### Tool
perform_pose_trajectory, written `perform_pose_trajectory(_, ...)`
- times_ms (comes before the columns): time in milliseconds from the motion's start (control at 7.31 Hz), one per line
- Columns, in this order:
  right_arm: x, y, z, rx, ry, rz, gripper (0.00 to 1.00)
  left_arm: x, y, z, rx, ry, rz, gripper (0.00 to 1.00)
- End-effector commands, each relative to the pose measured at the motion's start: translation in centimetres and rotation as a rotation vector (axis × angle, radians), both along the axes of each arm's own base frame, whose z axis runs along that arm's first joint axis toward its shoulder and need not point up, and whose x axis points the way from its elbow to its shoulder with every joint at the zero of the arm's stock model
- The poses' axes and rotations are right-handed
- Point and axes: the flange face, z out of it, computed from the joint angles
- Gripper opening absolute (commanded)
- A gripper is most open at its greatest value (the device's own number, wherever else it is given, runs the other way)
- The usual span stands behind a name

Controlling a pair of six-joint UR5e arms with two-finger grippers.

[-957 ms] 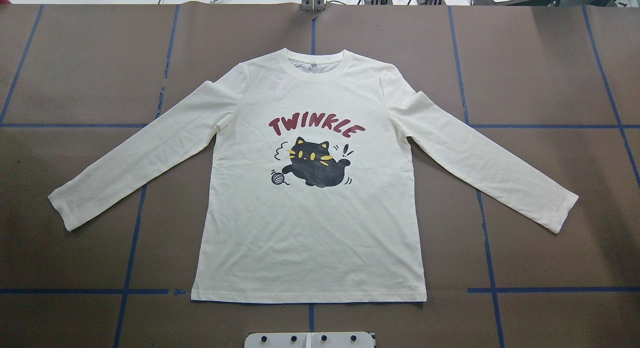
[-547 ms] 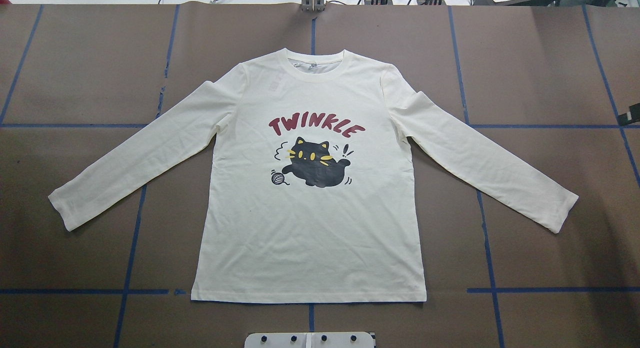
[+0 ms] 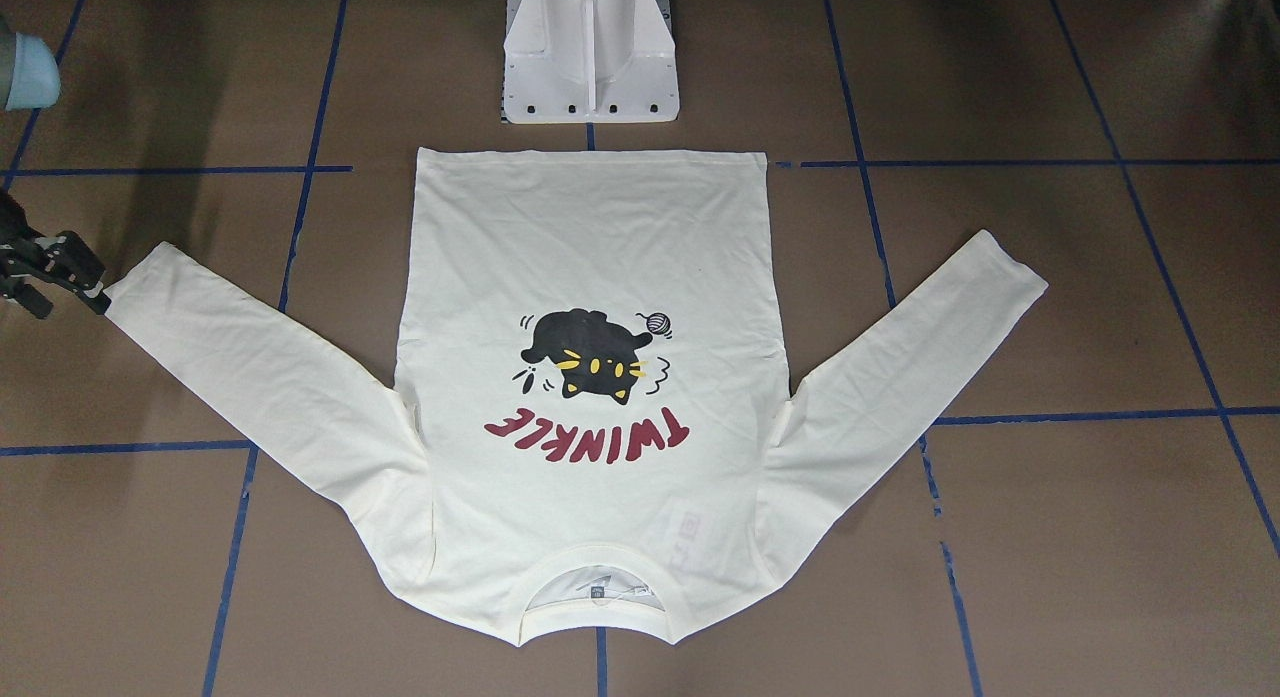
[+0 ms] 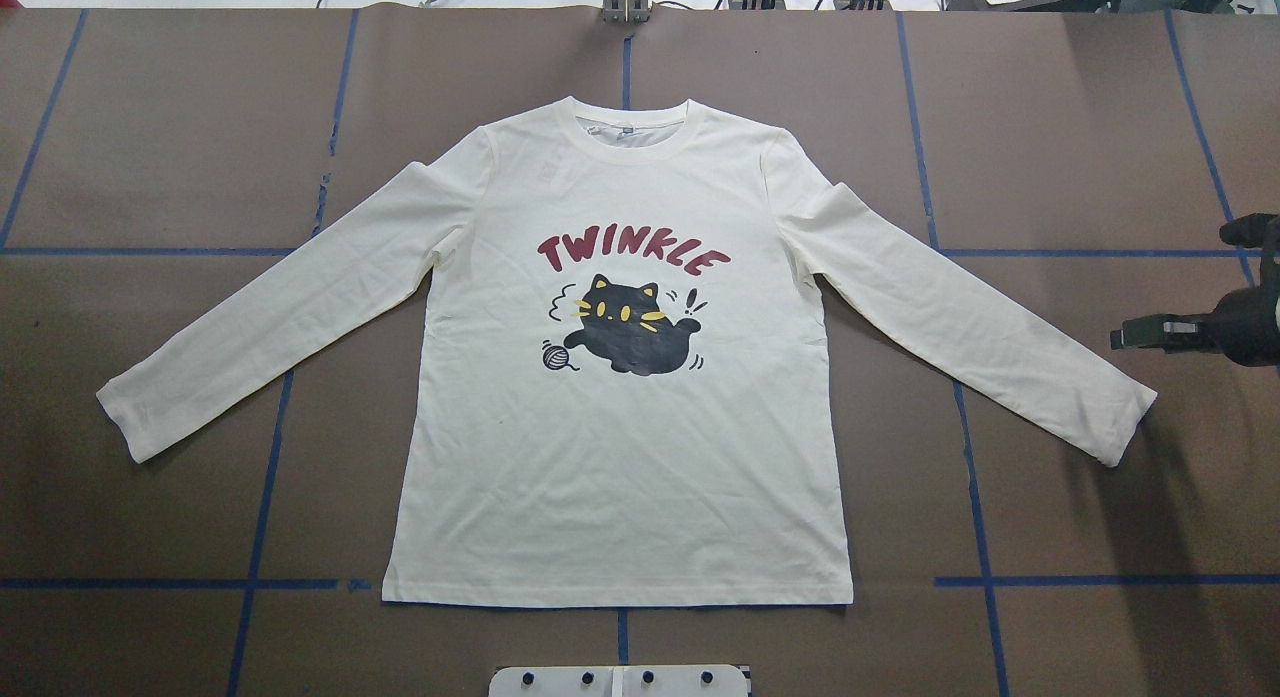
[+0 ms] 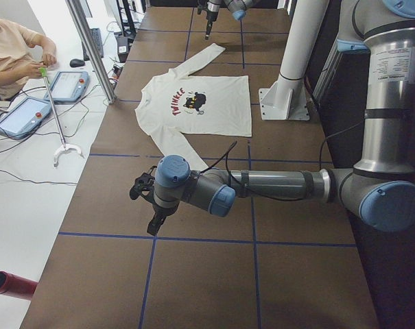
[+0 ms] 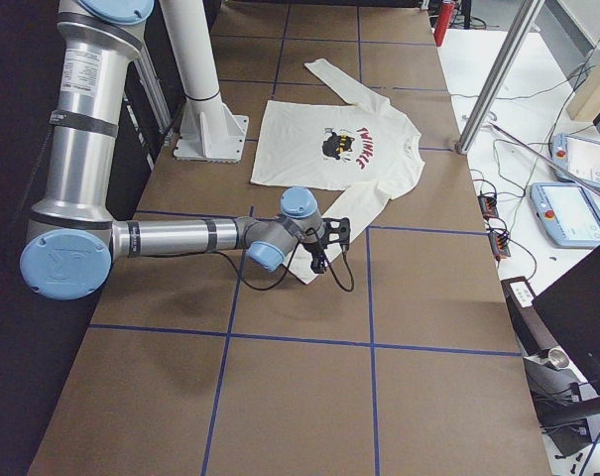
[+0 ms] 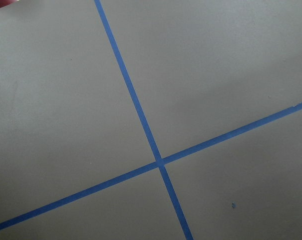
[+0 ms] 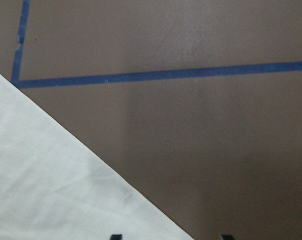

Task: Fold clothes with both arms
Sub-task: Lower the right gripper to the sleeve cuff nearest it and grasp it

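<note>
The shirt (image 4: 620, 477) lies flat on the table (image 4: 160, 127), cat print up and sleeves spread. The right gripper (image 4: 1145, 335) hangs just beside the cuff (image 4: 1122, 422) on the robot's right, jaws wide apart (in the wrist view the sleeve's edge runs between the fingertips). The left gripper (image 5: 152, 219) hangs over bare table past the other cuff; its jaws are wide open.

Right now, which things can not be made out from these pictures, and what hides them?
Right arm: cut off by the overhead view's right edge, behind the right gripper.
T-shirt underside: hidden against the table.
Neck label: print too small in the overhead view.
</note>
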Motion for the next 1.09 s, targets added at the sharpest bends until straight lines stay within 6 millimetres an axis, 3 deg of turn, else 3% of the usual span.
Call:
perform_pose_trajectory(0, -1.1, 2.0, 2.0, -0.002, 0.044, -0.007, 0.68, 0.0, 0.0, 0.1, -0.003, 0.001, 0.0, 0.99)
perform_pose_trajectory(957, -2.0, 2.4, 4.6, -0.03, 0.078, -0.029, 0.64, 0.0, 0.0, 0.2, -0.003, 0.001, 0.0, 0.99)
